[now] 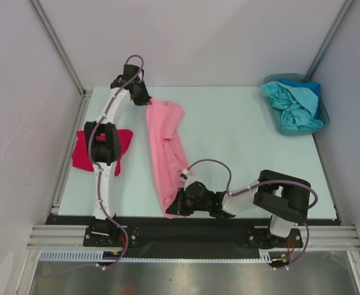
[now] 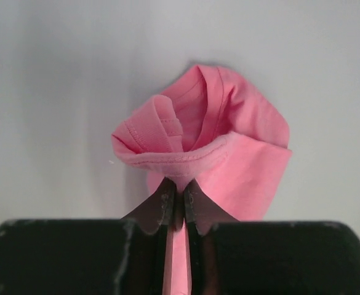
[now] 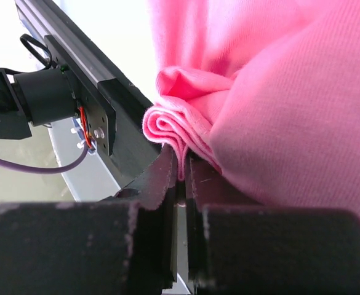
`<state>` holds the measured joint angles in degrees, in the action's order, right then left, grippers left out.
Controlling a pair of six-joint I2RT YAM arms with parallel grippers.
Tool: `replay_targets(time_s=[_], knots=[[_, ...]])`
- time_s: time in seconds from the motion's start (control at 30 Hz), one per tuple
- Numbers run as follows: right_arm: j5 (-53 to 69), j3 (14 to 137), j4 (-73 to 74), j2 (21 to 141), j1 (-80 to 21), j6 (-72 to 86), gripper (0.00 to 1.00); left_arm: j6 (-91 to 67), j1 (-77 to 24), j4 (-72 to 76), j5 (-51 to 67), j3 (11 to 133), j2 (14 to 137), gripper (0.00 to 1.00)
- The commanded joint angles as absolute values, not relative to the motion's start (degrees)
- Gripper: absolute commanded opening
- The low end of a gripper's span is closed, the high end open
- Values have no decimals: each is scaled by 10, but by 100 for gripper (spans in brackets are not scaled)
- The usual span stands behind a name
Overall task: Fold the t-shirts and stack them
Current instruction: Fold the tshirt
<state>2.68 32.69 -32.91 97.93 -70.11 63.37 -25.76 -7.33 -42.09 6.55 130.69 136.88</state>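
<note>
A light pink t-shirt (image 1: 166, 147) lies stretched in a long strip from the far left-centre of the table to its near edge. My left gripper (image 1: 148, 101) is shut on its far end, seen bunched in the left wrist view (image 2: 210, 135). My right gripper (image 1: 172, 211) is shut on its near end, whose folded layers show in the right wrist view (image 3: 186, 132). A bright red t-shirt (image 1: 81, 150) lies at the table's left edge, partly hidden by the left arm. Teal and blue t-shirts (image 1: 292, 104) are crumpled in a bin.
A teal bin (image 1: 284, 128) stands at the far right corner of the table (image 1: 241, 147). The black front rail (image 3: 87, 80) runs right beside my right gripper. Metal frame posts rise at both far corners.
</note>
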Motion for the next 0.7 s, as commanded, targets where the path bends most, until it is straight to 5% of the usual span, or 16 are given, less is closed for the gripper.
replay_targets(time_s=[0.0,0.13,0.23,0.3,0.67], knots=[[32,333,-342,984,-705,632,0,-235,-76,-423,82,1322,1378,13],[42,343,-347,999,-706,628,5,-247,-76,-417,57,1288,1365,32],[40,344,-346,994,-708,624,47,-248,-76,-415,28,1272,1351,41],[31,343,-341,988,-709,621,62,-253,-76,-416,12,1260,1342,42],[29,381,-274,933,-708,583,68,-265,-74,-395,-89,1187,1233,44]])
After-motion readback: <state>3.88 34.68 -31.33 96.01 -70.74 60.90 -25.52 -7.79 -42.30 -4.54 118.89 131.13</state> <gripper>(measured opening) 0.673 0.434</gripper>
